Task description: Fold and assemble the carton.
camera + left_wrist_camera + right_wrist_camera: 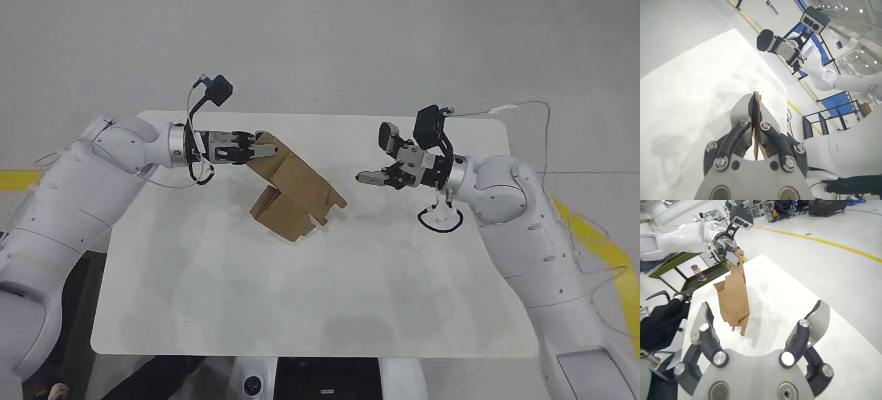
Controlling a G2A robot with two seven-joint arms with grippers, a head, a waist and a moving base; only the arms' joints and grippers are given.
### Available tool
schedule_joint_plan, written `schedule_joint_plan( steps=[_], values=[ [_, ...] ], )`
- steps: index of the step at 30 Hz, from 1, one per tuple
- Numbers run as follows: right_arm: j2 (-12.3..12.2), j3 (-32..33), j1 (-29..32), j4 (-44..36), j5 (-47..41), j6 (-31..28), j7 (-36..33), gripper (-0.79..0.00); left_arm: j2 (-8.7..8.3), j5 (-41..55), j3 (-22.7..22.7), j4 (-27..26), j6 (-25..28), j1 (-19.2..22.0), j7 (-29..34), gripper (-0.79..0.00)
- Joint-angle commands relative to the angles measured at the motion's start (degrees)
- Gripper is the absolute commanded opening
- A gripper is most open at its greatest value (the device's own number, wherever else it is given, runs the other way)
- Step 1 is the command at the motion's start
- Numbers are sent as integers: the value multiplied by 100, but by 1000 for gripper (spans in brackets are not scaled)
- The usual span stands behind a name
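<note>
Left gripper (266, 150), upper left of centre, clamps the carton (295, 192) by its top edge. Right gripper (762, 308), jaws apart, hangs right of centre; a gap separates it from the carton.

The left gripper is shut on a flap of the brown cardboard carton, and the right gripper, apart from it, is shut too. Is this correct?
No: the right gripper is open, its jaws spread wide with nothing between, as the right wrist view shows. The left gripper is shut on the brown cardboard carton.
</note>
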State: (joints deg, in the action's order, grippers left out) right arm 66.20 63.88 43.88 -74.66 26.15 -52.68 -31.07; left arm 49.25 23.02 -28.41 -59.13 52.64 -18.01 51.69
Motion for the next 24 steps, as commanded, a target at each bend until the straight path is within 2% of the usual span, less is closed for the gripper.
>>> schedule_joint_plan(
  steps=[1,6,12,18,24],
  values=[
    [29,-216,-157,198,-463,-44,-278,0,-52,-20,162,-119,91,52,-94,-785],
    [142,-778,-533,680,-1392,-196,-780,0,-203,-145,594,-404,411,235,-413,-785],
    [311,-1380,-967,1161,-1861,-378,-1137,0,-336,-39,1027,-617,536,511,-539,-785],
    [509,-1933,-1280,1461,-2051,-470,-1297,0,-402,96,1280,-775,536,708,-540,-785],
    [682,-2267,-1497,1697,-1985,-532,-1164,0,-430,183,1439,-822,536,825,-540,-785]
  ],
)
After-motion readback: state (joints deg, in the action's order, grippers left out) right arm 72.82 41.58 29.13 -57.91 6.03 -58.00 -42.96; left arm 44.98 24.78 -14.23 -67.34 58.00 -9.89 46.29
